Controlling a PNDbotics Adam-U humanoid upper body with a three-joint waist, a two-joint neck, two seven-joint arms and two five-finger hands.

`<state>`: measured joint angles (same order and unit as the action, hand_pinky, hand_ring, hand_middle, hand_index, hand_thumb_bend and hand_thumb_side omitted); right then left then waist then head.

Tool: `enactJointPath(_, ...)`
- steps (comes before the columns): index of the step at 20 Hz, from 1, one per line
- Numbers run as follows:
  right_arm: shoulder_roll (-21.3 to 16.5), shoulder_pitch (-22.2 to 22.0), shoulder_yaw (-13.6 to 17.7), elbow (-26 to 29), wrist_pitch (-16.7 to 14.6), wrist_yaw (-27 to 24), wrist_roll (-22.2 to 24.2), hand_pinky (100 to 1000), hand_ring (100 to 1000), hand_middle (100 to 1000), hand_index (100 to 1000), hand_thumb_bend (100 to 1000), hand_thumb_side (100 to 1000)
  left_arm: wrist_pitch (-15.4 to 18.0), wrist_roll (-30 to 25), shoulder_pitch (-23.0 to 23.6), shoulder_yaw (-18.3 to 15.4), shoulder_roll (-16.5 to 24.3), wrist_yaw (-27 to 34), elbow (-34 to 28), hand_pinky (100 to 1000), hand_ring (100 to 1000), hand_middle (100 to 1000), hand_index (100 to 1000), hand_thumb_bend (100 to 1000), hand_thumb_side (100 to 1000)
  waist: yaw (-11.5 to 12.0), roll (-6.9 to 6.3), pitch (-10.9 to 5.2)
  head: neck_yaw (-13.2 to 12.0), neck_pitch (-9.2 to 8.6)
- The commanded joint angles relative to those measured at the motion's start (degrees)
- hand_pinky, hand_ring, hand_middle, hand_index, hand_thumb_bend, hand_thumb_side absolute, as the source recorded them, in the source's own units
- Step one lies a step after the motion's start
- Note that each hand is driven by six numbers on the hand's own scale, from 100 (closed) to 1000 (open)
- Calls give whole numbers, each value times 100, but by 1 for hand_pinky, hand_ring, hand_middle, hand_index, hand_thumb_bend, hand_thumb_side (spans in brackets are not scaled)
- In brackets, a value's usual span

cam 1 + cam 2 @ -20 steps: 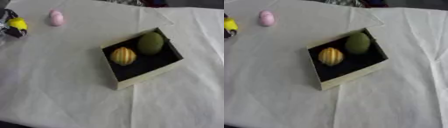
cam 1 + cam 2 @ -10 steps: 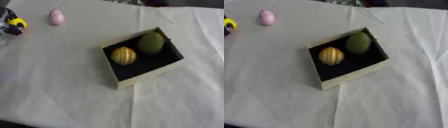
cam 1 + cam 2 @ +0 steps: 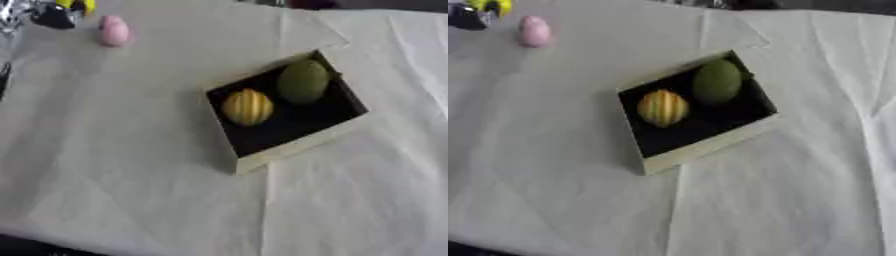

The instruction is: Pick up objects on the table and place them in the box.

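While askew, box (image 3: 297, 150) holds upright green egg (image 3: 303, 81), striped egg (image 3: 248, 106)

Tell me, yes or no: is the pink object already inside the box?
No, the pink object lies on the cloth far left of the box.

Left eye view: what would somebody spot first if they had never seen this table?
Probably the shallow cardboard box with a black inside in the middle of the white tablecloth, holding a yellow striped egg-shaped thing beside a dark green one. Next, the small pink egg-shaped thing lying alone at the far left.
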<state>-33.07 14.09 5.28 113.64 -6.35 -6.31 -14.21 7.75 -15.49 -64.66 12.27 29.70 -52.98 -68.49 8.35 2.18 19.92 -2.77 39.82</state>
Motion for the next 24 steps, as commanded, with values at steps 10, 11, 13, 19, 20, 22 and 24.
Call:
enactJointPath(10,-260,82,294,95,-107,-245,-252,905,760,695,775,100,653,317,-847,293,972,-1647,154,-1918,661,650,563,598,127,100,-7,-66,-379,-7,66)
enactJointPath(11,-259,58,305,95,-107,-242,-270,905,760,694,774,100,654,329,-823,385,1002,-1711,41,-1868,661,649,563,599,120,100,10,-75,-391,10,82)
enactJointPath(13,-250,29,311,95,-99,-237,-290,906,760,694,774,100,655,345,-731,536,1036,-1826,-155,-1747,662,648,563,600,113,100,40,-85,-407,35,105)
enactJointPath(19,-209,14,279,95,-81,-224,-255,906,760,694,774,100,657,352,-468,829,1035,-2071,-377,-1266,663,640,560,601,100,100,52,-76,-421,77,92)
enactJointPath(20,-202,7,276,95,-78,-221,-252,906,760,694,774,100,657,357,-454,865,1037,-2102,-363,-1199,662,639,560,601,100,100,51,-72,-419,81,97)
enactJointPath(22,-189,-4,268,95,-72,-212,-244,906,760,693,773,100,658,383,-450,928,1064,-2151,-347,-1119,662,639,560,601,100,100,49,-70,-417,81,114)
enactJointPath(24,-178,-6,265,95,-64,-210,-244,906,759,693,773,100,658,412,-482,990,1102,-2178,-320,-1058,663,640,561,602,100,100,48,-72,-413,88,120)
